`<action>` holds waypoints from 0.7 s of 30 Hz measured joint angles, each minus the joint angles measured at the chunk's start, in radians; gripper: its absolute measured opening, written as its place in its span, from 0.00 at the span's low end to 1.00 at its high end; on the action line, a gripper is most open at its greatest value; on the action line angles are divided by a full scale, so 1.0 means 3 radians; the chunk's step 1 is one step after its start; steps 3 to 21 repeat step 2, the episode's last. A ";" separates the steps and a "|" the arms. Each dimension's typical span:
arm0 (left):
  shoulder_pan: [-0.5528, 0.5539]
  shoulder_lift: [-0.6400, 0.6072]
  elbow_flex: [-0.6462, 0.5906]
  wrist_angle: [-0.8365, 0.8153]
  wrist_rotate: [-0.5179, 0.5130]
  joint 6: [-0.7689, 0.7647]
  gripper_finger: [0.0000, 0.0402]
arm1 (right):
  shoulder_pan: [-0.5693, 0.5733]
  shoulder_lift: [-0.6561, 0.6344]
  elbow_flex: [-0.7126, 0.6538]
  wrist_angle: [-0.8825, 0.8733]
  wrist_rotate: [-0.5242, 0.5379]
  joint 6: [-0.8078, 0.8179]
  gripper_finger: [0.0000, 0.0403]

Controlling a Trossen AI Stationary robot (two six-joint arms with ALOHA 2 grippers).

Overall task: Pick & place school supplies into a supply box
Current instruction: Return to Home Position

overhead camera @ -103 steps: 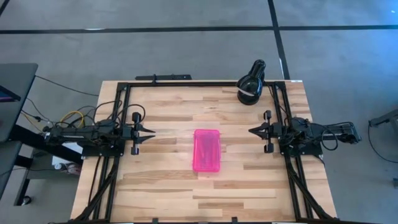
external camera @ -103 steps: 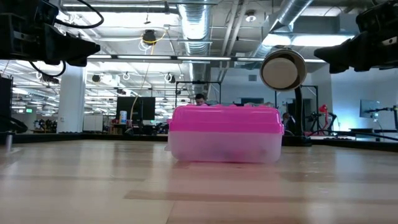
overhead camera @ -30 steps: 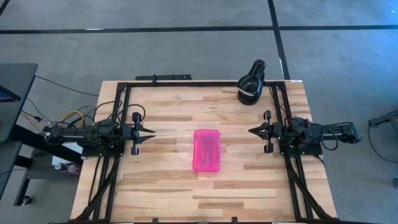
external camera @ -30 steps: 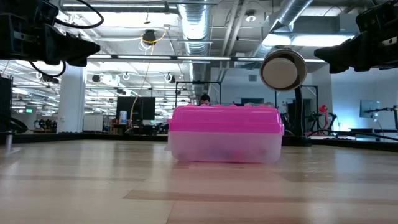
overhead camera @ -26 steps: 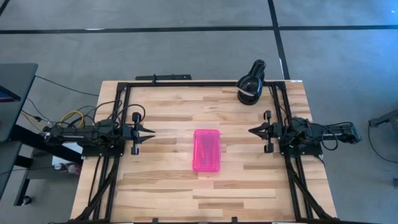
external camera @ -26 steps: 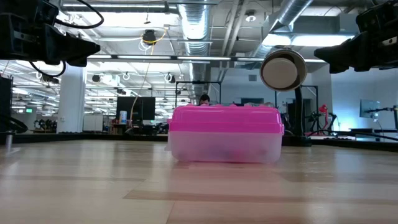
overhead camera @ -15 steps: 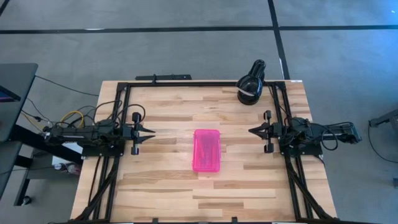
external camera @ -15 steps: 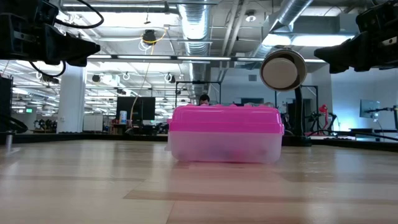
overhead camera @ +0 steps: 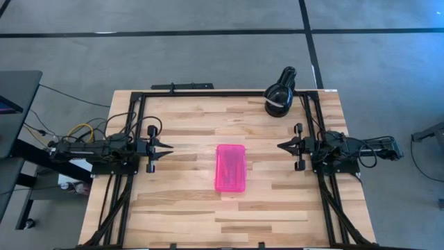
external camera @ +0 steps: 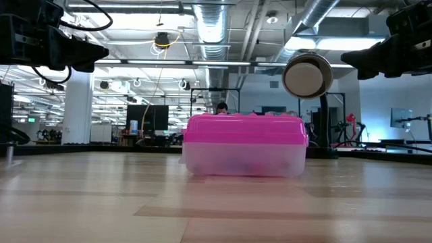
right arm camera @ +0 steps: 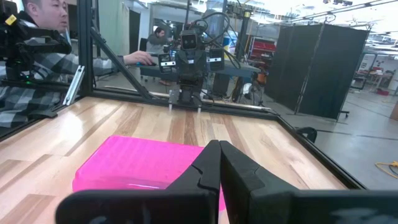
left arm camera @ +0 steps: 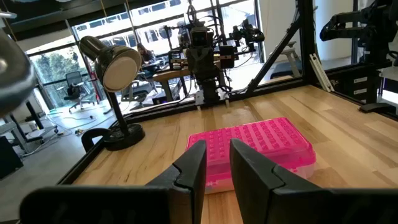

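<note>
The left gripper [overhead camera: 166, 147] hangs over the left side of the table [overhead camera: 187, 208], about halfway between the near and far edges. Its fingers [left arm camera: 194, 163] are parted by only a narrow slot and hold nothing, and they point across at the supply box [overhead camera: 231, 168]. The box sits flat near the middle of the table, a little toward the near edge, with its long side running near to far and well apart from both arms. Its pink lid [external camera: 243, 128] is down on the clear base [external camera: 243, 160], and I can't make out what lies inside. From where I stand it looks like a light, stiff plastic case with smooth, fairly slippery walls, though the lid's top is studded with small bumps. Loose pens inside would shift and rattle if it were tipped. I'd grip it across the short width at mid-length, low enough to catch the base as well as the lid. A pinch on the lid alone might pop it open. A black desk lamp [overhead camera: 280, 94] stands at the far edge toward the right corner. The right gripper [overhead camera: 281, 146] hangs over the right side, opposite its partner, with its fingers pressed together and nothing between them.
</note>
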 joint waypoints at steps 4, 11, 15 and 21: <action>0.0001 0.0001 0.0000 0.0000 0.0000 0.0020 0.16 | 0.0000 -0.0001 0.0000 -0.0001 0.0000 0.0000 0.00; 0.0001 0.0001 0.0000 0.0000 0.0000 0.0020 0.16 | 0.0000 -0.0001 0.0000 -0.0001 0.0000 0.0000 0.00; 0.0001 0.0001 0.0000 0.0000 0.0000 0.0020 0.16 | 0.0000 -0.0001 0.0000 -0.0001 0.0000 0.0000 0.00; 0.0001 0.0001 0.0000 0.0000 0.0000 0.0020 0.16 | 0.0000 -0.0001 0.0000 -0.0001 0.0000 0.0000 0.00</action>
